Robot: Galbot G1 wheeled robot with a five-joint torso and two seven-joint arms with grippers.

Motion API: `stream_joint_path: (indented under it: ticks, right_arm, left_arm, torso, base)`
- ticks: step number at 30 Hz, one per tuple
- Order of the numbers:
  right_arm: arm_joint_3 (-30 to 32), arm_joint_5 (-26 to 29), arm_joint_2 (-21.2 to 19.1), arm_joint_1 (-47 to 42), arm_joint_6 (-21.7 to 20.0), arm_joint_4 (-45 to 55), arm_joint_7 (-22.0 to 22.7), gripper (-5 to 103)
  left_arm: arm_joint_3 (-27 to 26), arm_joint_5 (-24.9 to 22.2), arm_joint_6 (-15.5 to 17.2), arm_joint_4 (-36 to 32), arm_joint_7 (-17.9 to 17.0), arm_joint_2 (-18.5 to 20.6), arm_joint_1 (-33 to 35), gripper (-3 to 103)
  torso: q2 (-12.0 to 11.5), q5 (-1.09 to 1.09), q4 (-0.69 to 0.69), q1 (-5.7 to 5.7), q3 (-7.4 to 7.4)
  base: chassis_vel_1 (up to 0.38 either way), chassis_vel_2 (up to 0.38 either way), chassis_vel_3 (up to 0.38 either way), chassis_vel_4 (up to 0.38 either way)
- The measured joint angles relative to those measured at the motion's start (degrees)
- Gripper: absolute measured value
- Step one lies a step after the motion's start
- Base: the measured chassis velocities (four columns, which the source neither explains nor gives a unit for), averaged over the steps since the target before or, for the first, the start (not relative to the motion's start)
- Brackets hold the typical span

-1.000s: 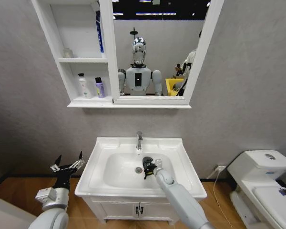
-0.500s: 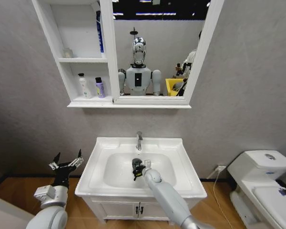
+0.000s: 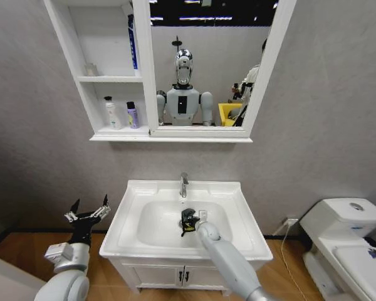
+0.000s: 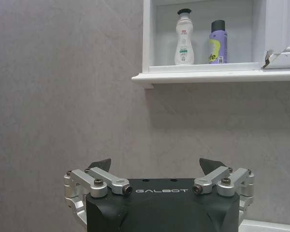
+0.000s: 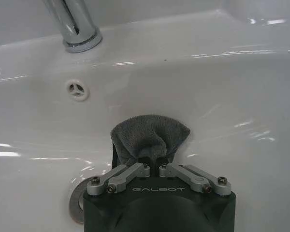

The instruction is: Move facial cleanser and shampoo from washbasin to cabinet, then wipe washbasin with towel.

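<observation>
The white washbasin (image 3: 238, 216) sits below the chrome faucet (image 3: 183, 184). My right gripper (image 3: 188, 223) is down in the bowl, shut on the dark grey towel (image 3: 186, 219). In the right wrist view the bunched towel (image 5: 150, 137) presses on the bowl's white floor ahead of the right gripper (image 5: 153, 166), near the faucet base (image 5: 77, 29). A white bottle (image 3: 111, 113) and a purple bottle (image 3: 132, 115) stand on the cabinet's (image 3: 81, 88) lowest shelf. My left gripper (image 3: 88, 213) hangs open left of the basin, facing the wall below both bottles (image 4: 184, 38) (image 4: 217, 42).
The mirror (image 3: 200, 69) adjoins the cabinet. A white toilet (image 3: 344, 232) stands at the right. Vanity doors (image 3: 182, 274) are below the basin. The overflow hole (image 5: 78, 89) and drain ring (image 5: 76, 205) lie close to the towel.
My right gripper dragged the towel across the bowl floor, leftward and then partway back to the right. The left arm stayed nearly still.
</observation>
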Motion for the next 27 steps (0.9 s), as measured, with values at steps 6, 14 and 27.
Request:
stream_joint_path:
  ticks: [6, 14, 27]
  right_arm:
    - [0.9, -0.1, -1.4, -1.4, -0.2, 2.3, 0.3, 3]
    - [-1.4, -1.1, 3.0, 1.2, 1.1, -2.6, -1.8, 3]
    - [-2.5, -0.2, 9.3, 5.4, 1.9, -10.7, -6.6, 3]
  left_arm:
    - [0.9, 0.6, -0.1, -0.1, -0.1, -0.4, 0.0, 100]
    - [0.2, 0.6, -0.1, -1.9, -0.5, -0.4, 1.0, 100]
    - [-1.0, 0.6, 0.5, -5.5, -1.7, -0.1, 3.1, 100]
  torso:
    - [0.0, -0.01, -0.01, 0.0, 0.0]
    - [0.0, -0.01, 0.01, 0.0, 0.0]
    - [0.0, -0.01, 0.02, 0.0, 0.0]
  base:
    - [0.0, 0.0, 0.0, 0.0]
    - [0.0, 0.0, 0.0, 0.0]
    - [0.0, 0.0, 0.0, 0.0]
